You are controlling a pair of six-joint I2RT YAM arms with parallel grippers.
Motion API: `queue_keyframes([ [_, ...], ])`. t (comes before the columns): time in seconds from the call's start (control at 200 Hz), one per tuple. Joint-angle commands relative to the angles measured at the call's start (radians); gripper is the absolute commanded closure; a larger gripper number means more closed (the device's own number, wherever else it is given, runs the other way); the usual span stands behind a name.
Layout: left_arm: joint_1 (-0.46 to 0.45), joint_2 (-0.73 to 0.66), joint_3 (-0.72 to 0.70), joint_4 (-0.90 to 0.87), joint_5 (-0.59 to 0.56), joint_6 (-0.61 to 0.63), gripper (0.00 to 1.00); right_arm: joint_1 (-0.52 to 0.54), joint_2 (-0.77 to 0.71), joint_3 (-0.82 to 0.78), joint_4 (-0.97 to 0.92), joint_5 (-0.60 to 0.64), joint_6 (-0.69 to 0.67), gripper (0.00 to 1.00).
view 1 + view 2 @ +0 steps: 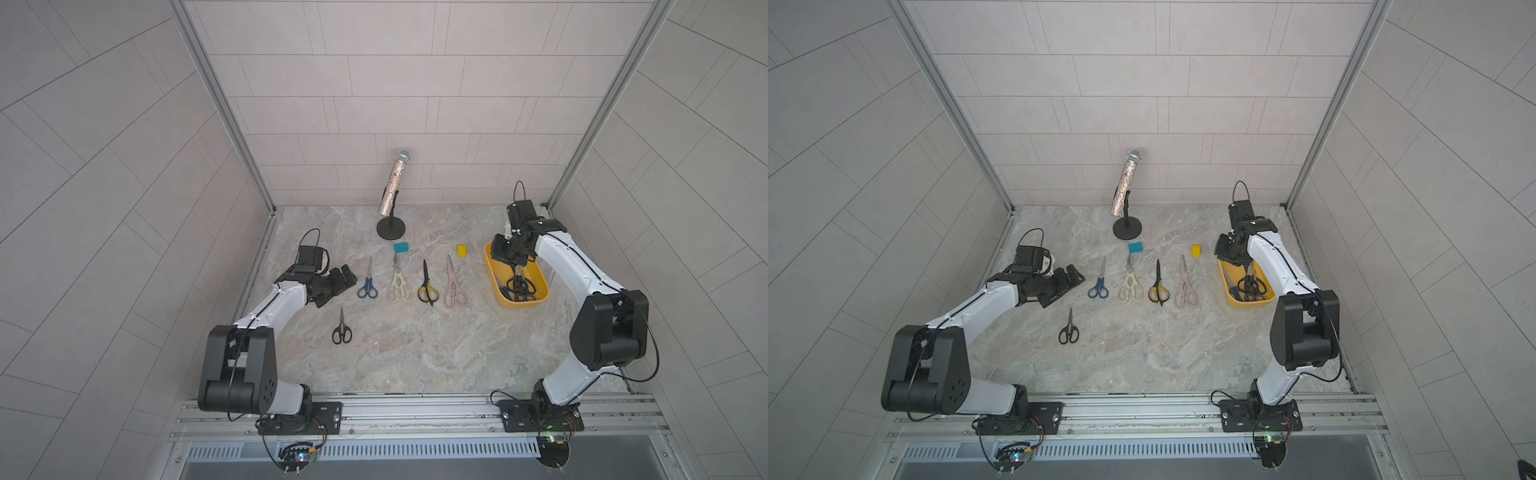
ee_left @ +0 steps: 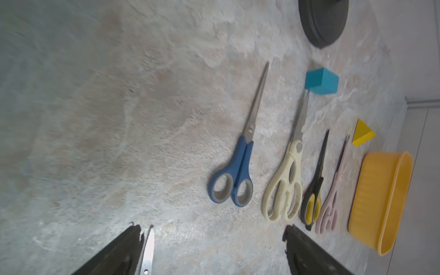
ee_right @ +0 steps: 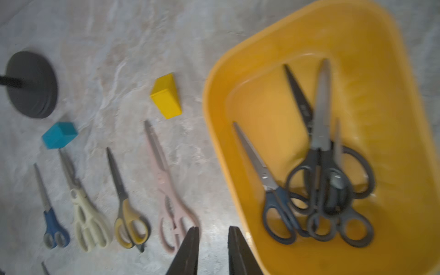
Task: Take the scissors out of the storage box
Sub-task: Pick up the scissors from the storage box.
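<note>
Scissors, seemingly four pairs, lie heaped in the box just beside our right end effector, its jaws narrowly apart and empty. Mid-unloading, we judge; next we must centre over the heap, descend and pinch one pair.

In both top views the right arm's wrist is covering the far end of the shallow yellow plastic storage box. Inside it, the black-handled metal scissors are overlapping in a blurred pile, the top pair hiding blades beneath. In the left wrist view the edge is cutting off a small pair of scissors and the round black stand base.
</note>
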Motion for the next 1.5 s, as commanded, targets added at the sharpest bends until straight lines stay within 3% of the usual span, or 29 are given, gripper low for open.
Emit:
queue_keyframes([
  [0.0, -0.028, 0.025, 0.061, -0.120, -0.029, 0.082, 0.00, -0.063, 0.038, 0.004, -0.098, 0.096, -0.047, 0.75],
  [0.16, -0.029, 0.004, 0.076, -0.185, -0.065, 0.132, 0.00, -0.096, 0.116, 0.025, -0.119, 0.182, -0.067, 0.73],
  [0.355, -0.030, -0.012, 0.044, -0.169, -0.075, 0.107, 0.00, -0.096, 0.188, 0.043, -0.146, 0.268, -0.058, 0.73],
  [0.83, -0.030, -0.028, 0.002, -0.169, -0.095, 0.116, 0.00, -0.096, 0.238, -0.023, -0.065, 0.198, -0.098, 0.72],
  [1.496, -0.024, -0.051, -0.002, -0.183, -0.123, 0.110, 0.00, -0.096, 0.310, -0.040, -0.019, 0.219, -0.120, 0.77],
])
